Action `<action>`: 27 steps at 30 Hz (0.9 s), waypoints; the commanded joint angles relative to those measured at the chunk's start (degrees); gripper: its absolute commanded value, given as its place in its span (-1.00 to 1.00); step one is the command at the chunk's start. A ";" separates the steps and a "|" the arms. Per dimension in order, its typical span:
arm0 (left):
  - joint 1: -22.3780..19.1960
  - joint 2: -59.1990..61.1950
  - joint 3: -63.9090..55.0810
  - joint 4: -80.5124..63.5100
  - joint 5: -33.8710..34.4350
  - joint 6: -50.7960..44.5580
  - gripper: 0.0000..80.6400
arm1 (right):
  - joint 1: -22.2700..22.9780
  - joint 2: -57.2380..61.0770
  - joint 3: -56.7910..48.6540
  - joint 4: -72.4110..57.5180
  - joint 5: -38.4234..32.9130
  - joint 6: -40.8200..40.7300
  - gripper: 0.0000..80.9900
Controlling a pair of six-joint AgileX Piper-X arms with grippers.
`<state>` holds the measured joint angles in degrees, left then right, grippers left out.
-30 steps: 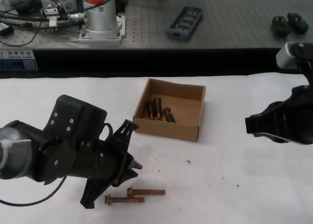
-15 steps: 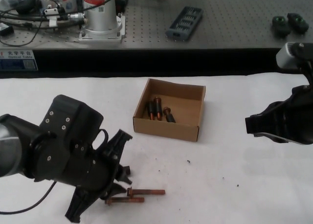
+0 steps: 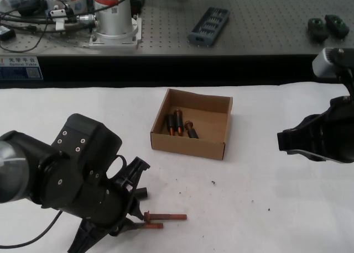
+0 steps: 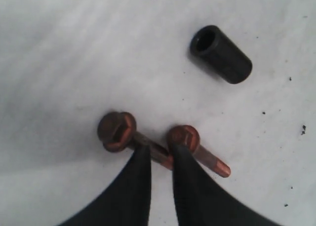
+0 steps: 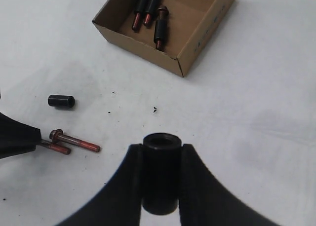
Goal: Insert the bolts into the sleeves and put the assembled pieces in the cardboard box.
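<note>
Near-left of the cardboard box (image 3: 188,145), we note the left gripper (image 4: 159,156) tilted steeply down, fingers part open over a bolt (image 4: 116,131); right of the box, the right gripper (image 5: 162,149) clamps a sleeve (image 5: 161,186).

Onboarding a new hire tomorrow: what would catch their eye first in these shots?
The right gripper, at the right of the bench, holds a black sleeve. The left gripper is down at two bolts lying side by side near the front, with a loose sleeve close by. Mid-bench, the box holds three assembled pieces.
</note>
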<state>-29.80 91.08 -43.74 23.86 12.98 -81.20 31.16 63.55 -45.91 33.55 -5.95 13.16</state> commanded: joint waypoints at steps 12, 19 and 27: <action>-0.20 2.84 -0.19 -1.55 -0.79 1.93 -0.69 | -0.36 -0.80 -0.13 -0.96 -0.57 0.10 -0.94; -0.20 4.11 -0.19 -5.60 -0.34 1.93 -0.69 | -0.36 -0.80 -0.13 -0.96 -0.57 0.10 -0.94; -0.20 4.11 -0.19 -6.20 -0.59 1.93 -0.69 | -0.36 -0.80 -0.13 -0.96 -0.57 0.10 -0.94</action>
<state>-29.80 94.63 -43.88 17.79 12.92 -80.99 31.16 63.55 -45.91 33.25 -5.95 13.16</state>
